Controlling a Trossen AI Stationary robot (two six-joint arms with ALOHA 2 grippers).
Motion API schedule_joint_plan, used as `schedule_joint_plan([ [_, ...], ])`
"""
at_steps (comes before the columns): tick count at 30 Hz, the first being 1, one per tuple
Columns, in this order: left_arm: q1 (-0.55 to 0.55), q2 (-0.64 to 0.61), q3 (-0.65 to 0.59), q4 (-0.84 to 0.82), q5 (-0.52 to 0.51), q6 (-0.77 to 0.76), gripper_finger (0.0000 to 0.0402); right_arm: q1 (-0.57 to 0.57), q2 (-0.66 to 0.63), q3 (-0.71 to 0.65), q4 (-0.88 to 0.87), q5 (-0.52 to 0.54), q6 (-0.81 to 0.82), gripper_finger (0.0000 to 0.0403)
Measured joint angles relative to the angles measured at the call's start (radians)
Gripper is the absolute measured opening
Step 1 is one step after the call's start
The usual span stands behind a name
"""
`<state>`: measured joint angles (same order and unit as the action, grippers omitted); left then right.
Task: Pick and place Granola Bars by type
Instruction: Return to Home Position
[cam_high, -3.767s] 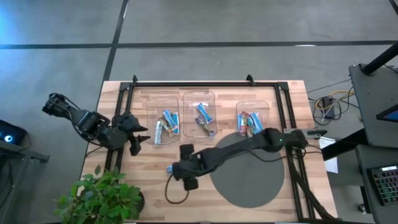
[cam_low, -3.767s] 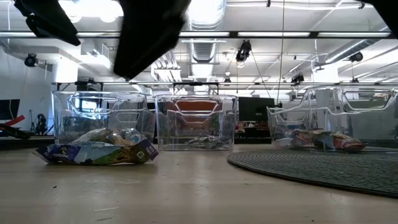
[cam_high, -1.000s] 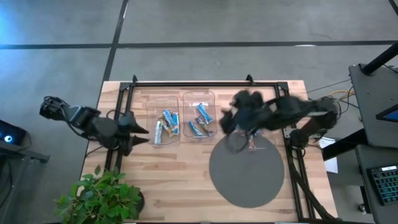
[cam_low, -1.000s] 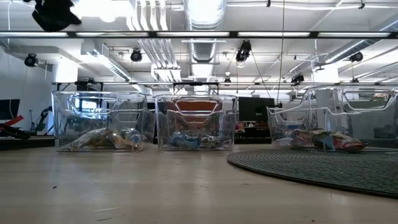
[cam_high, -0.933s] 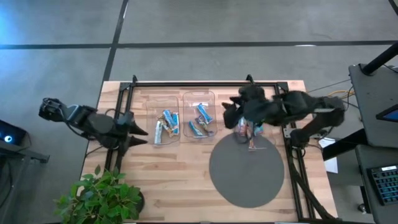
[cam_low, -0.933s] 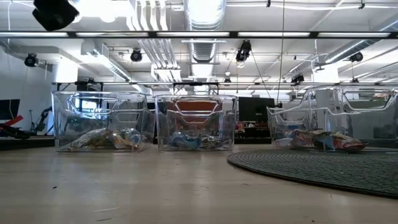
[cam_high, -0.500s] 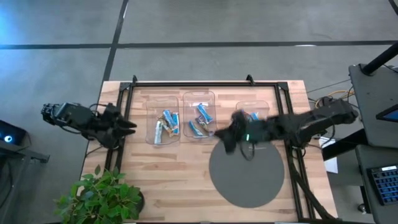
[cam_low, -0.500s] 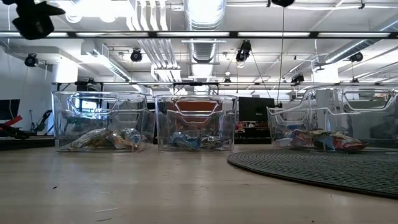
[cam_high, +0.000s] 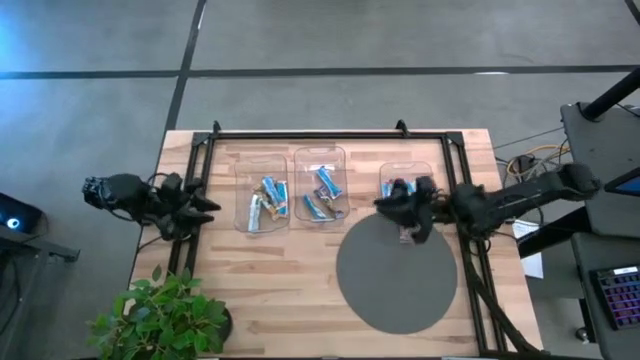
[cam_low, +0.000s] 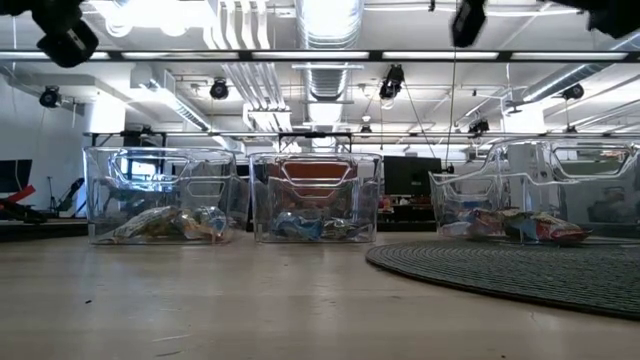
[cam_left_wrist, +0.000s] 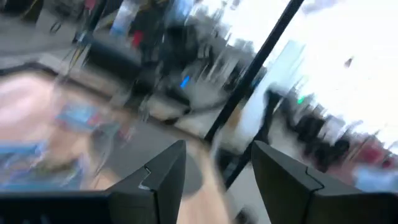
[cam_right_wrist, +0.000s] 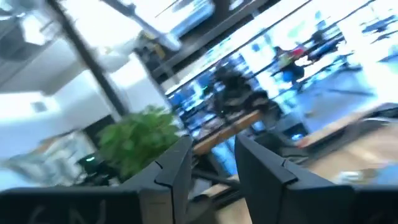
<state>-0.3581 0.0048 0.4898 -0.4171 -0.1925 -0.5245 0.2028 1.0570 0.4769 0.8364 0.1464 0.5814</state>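
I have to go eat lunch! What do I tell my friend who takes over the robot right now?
Left pincer: open, empty, at the table's left edge.
Right pincer: open, empty, over the right bin.
Granola bars: all in the three bins. Blue ones are in all three bins, and none shows outside.
Done: sorting, it seems.
Left: bring both arms home.

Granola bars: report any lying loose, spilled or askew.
Nothing stands out: the bars in view all lie inside the three clear trays, none on the table or mat. The right gripper covers part of the right tray.
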Motion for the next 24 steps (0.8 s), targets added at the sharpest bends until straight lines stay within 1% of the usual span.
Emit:
schedule_joint_plan([
  [2, 0.0, -0.001, 0.037, -0.123, -0.03, 0.037, 0.0168, -0.017, -0.096, -0.071, -0.037, 0.011, -0.003, 0.0114],
  [5, 0.0, 0.008, 0.153, -0.233, -0.037, 0.079, 0.0168, -0.038, -0.246, -0.169, -0.14, -0.002, -0.025, 0.0112],
  [6, -0.001, 0.018, 0.178, -0.284, -0.071, 0.103, 0.0168, -0.043, -0.298, -0.185, -0.136, 0.0, -0.042, 0.0111],
  [9, -0.001, 0.02, 0.223, -0.307, -0.114, 0.174, 0.0168, -0.051, -0.453, -0.265, -0.18, 0.023, -0.11, 0.0109],
  [11, -0.001, -0.002, 0.244, -0.278, -0.121, 0.208, 0.0168, -0.05, -0.542, -0.319, -0.184, 0.036, -0.162, 0.0109],
  [12, 0.001, -0.001, 0.24, -0.258, -0.129, 0.211, 0.0168, -0.053, -0.59, -0.348, -0.191, 0.042, -0.188, 0.0109],
  [14, -0.001, -0.001, 0.215, -0.293, -0.13, 0.21, 0.0168, -0.054, -0.671, -0.386, -0.153, 0.048, -0.201, 0.0111],
  [15, -0.001, -0.001, 0.201, -0.279, -0.124, 0.21, 0.0168, -0.054, -0.715, -0.418, -0.155, 0.046, -0.202, 0.0111],
  [17, -0.001, -0.001, 0.16, -0.186, -0.125, 0.22, 0.0168, -0.053, -0.78, -0.466, -0.153, 0.032, -0.199, 0.0111],
  [18, -0.001, -0.001, 0.131, -0.147, -0.136, 0.234, 0.0168, -0.055, -0.811, -0.468, -0.202, 0.032, -0.203, 0.011],
  [20, -0.001, -0.002, 0.077, -0.091, -0.149, 0.258, 0.0168, -0.053, -0.868, -0.468, -0.221, -0.013, -0.231, 0.0107],
  [24, 0.0, -0.002, 0.006, 0.046, -0.165, 0.264, 0.0168, -0.056, -0.945, -0.468, -0.251, -0.011, -0.375, 0.0104],
])
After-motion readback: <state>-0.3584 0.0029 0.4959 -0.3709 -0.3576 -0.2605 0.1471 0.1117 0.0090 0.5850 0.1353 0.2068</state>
